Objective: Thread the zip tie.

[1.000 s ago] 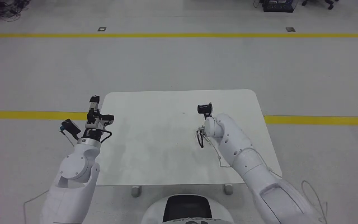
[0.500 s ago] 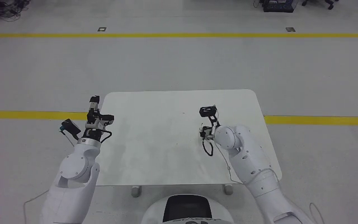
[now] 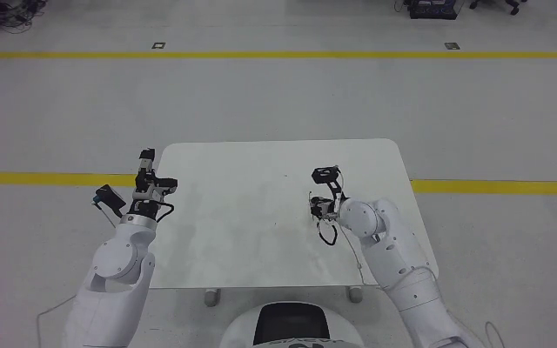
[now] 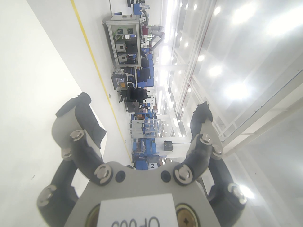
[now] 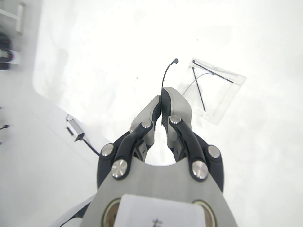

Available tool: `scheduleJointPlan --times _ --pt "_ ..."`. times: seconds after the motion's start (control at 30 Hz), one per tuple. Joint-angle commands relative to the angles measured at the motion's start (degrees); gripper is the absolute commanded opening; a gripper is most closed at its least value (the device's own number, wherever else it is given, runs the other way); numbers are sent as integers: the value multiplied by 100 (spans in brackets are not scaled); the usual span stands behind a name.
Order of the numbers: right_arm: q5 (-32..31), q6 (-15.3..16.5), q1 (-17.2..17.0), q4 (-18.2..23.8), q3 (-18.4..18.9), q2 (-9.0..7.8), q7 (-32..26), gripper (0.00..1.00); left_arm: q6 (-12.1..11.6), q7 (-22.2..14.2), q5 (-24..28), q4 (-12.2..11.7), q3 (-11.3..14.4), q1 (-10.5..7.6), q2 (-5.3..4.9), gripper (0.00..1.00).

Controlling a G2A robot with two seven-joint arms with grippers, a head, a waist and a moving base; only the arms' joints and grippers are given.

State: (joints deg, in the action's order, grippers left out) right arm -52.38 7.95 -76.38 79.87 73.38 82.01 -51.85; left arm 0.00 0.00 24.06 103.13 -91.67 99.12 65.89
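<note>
My right hand [image 5: 161, 100] is pinched shut on the zip tie [image 5: 165, 73], head end poking out ahead over the counter [image 5: 106, 36]. My left hand [image 4: 142, 103] hangs open, well apart, so the right's way nearer.

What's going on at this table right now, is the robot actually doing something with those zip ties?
The right gripper is shut on a black zip tie, holding it above the white table with the head end sticking out past the fingertips. A clear tray with more zip ties lies on the table nearby. The left gripper is open and holds nothing, over by the table's left edge. Nothing appears threaded through the tie's head yet.
</note>
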Motion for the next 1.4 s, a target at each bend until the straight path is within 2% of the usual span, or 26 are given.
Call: scheduleJointPlan --times 0.0,0.03,0.2,0.3,0.43,0.7,0.8,1.17,1.23,1.37 --pt "811 955 -184 -108 315 -68 91 0 0 0 0 0 0 0 0 100" --pt "1058 1153 -260 -143 411 -101 118 0 0 0 0 0 0 0 0 100" --pt "2331 1153 -505 182 308 -383 -293 0 0 0 0 0 0 0 0 100" --pt "3109 1153 -518 182 294 -582 -540 0 0 0 0 0 0 0 0 100" --pt "3809 1153 -427 105 221 -793 -825 0 0 0 0 0 0 0 0 100" --pt "4409 1153 -298 107 -153 -1077 -930 0 0 0 0 0 0 0 0 100" --pt "4364 1153 -221 108 -284 -1158 -868 0 0 0 0 0 0 0 0 100" --pt "4375 1144 -229 103 -281 -1157 -823 0 0 0 0 0 0 0 0 100" --pt "4449 1153 -345 91 -226 -1159 -372 0 0 0 0 0 0 0 0 100" --pt "4832 1153 -674 382 -110 -1198 -37 0 0 0 0 0 0 0 0 100"
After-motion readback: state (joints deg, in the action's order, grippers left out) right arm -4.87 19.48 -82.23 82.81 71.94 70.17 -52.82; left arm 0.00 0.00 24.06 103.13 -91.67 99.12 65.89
